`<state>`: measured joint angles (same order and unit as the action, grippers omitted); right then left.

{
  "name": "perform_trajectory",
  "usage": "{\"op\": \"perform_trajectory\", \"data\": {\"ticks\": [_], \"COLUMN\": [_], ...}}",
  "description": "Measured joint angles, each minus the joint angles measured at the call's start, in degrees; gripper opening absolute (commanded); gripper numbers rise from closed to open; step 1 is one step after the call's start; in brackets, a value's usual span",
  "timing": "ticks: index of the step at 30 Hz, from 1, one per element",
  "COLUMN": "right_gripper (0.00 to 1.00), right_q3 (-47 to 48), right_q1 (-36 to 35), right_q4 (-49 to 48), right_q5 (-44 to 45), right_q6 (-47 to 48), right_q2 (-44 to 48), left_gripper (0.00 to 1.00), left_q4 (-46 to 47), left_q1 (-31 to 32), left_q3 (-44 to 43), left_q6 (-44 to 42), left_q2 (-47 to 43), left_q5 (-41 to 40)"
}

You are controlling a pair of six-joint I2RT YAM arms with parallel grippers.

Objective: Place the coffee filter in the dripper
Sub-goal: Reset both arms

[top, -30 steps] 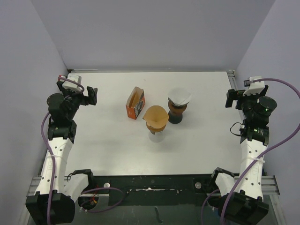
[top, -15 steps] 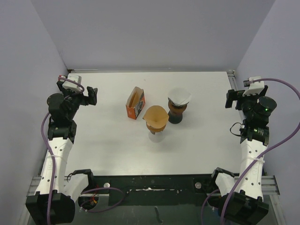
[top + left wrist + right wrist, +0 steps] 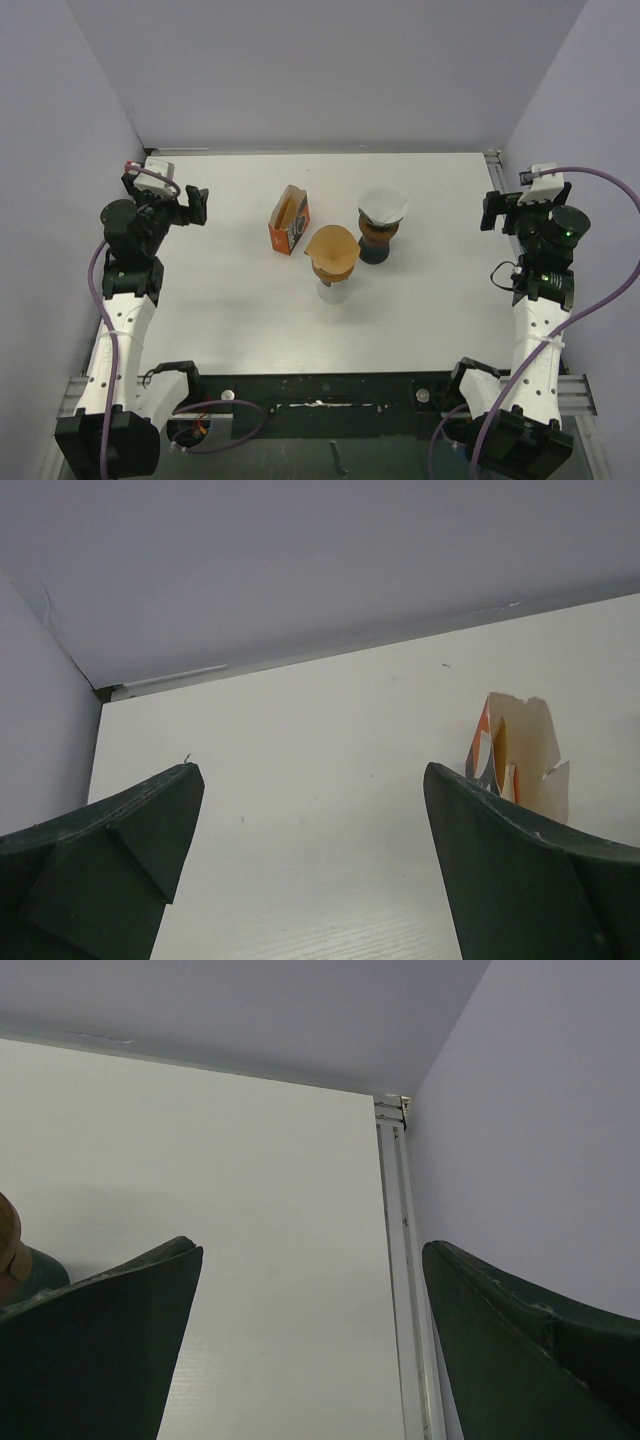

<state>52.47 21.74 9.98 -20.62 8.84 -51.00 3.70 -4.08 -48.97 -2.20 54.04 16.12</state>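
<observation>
- Left wrist view: the orange box point(image 3: 520, 750) has its lower part hidden behind the left gripper's finger point(image 3: 530, 880). Both fingers run off the bottom edge.
- Right wrist view: the brown dripper point(image 3: 8, 1235) and its dark base point(image 3: 38, 1272) are cut by the left edge and partly hidden behind the right gripper's finger point(image 3: 100, 1350).
- Top view: the brown filter point(image 3: 332, 250) covers most of the pale vessel point(image 3: 333, 291) under it. The box's print is too small to read.

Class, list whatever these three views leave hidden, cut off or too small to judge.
Top view: inside the orange box, too small to count filters.
Top view: the brown cone covers whatever it sits in.
Left wrist view: the box's lower part, behind a finger of the left claw.
Right wrist view: the dark-based dripper, cut by the left edge and the right claw.
</observation>
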Motion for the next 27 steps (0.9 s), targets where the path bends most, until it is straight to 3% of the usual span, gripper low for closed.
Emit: {"op": "perform_trajectory", "data": {"ticks": [27], "right_gripper": [0.98], "right_q3": [0.0], "right_q1": [0.0], "right_q4": [0.4], "right_q5": [-1.5], "right_q6": [1.3], "right_q2": [0.0], "left_gripper": [0.91], "left_q4": [0.1], "left_q1": [-0.2], "left_q3": [0.7], "left_q6": [0.0], "left_q2": [0.0], "left_q5": [0.2]}}
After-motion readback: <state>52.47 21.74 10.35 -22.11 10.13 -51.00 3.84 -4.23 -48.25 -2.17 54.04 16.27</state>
